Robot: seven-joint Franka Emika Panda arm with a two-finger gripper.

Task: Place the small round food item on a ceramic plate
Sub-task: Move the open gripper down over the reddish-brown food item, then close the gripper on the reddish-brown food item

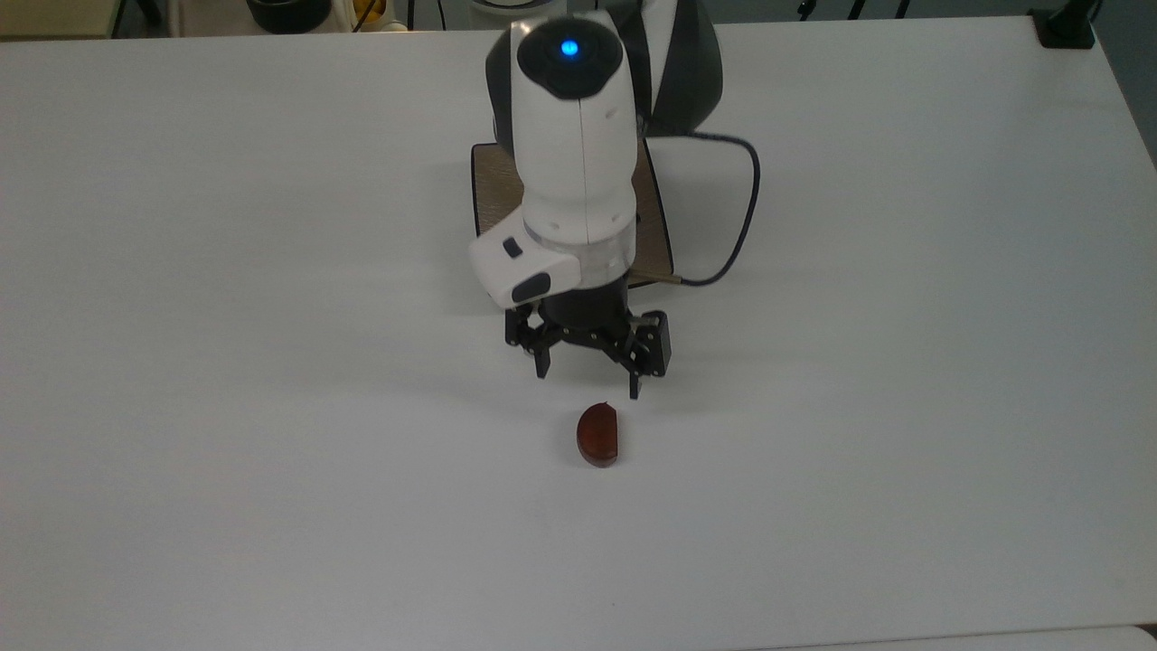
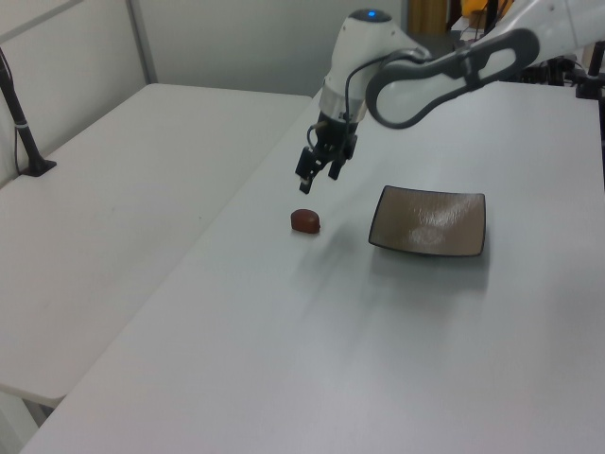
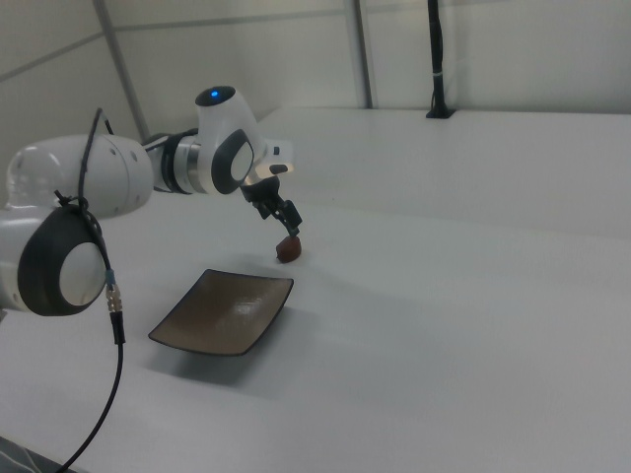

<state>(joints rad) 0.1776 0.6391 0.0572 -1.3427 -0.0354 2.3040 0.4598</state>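
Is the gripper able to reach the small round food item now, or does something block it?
Probably yes. The open gripper hangs above the small round food item, with bare table around it.

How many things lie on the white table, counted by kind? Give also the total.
Plates: 1, the ceramic plate
Food pieces: 1, the small round food item
Total: 2

Robotics lab bench

A bare white surface [image 2: 397, 359], plain partition walls [image 2: 236, 38], a clamped black pole [image 3: 435, 59] and a cabled robot arm [image 1: 574, 154] suggest it.
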